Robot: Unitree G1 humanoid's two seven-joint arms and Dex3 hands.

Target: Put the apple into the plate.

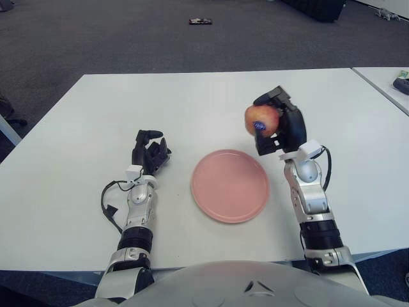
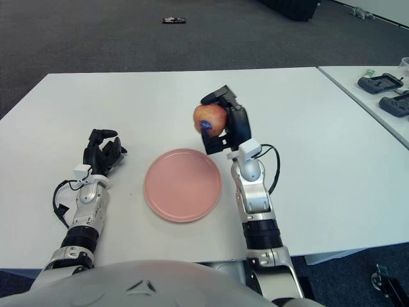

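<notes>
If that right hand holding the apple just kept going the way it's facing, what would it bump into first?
Probably nothing. The right hand, gripping the apple, faces left above the table, past the far edge of the plate. The left hand seems lower and nearer, though depth is unclear.

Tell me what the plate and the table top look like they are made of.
The plate looks like matte plastic or melamine, though glazed ceramic is possible: an even pink with no shine and a thin raised rim. The table looks like white laminate board: a flat, smooth, uniform surface with a straight thin edge. The right hand holds the apple near the plate's far right edge.
</notes>
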